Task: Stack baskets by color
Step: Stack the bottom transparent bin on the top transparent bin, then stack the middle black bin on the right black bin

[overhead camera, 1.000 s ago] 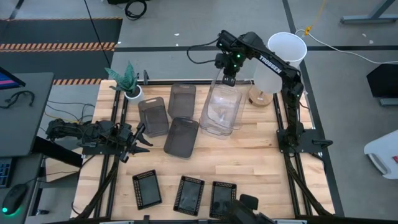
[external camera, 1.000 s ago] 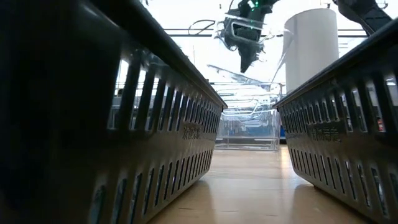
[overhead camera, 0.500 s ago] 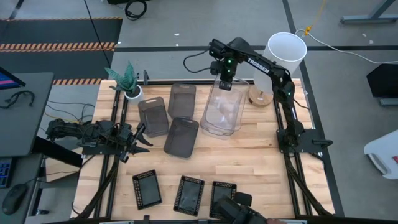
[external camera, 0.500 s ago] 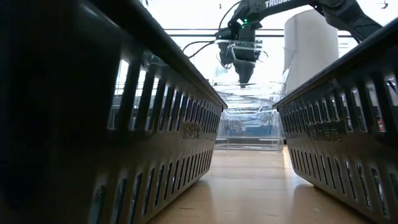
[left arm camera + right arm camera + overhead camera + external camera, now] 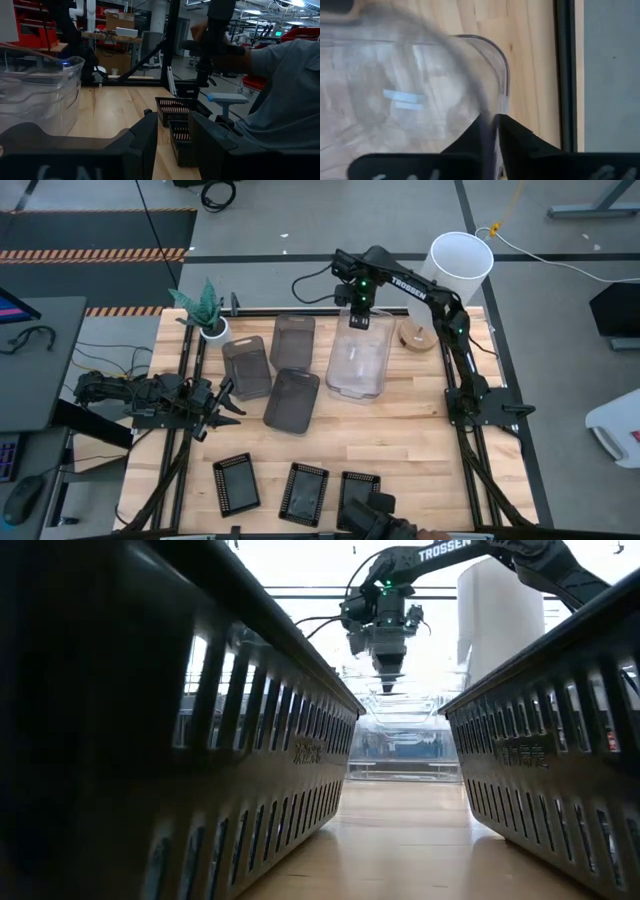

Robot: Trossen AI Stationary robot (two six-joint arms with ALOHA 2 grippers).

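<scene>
Clear baskets point(image 5: 360, 363), right gripper point(image 5: 490, 127) pinching rim

Dark jointed arms point(image 5: 420, 285); white TROSSEN lettering; green indicator light; black cables

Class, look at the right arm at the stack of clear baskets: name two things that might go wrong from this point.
1. The right claw pinches only the thin rim of the top clear basket at its far end; the basket may tilt or settle crooked in the stack when let go.
2. The white cylinder and a wooden disc stand close beside that arm; a wide retreat might knock them.
</scene>
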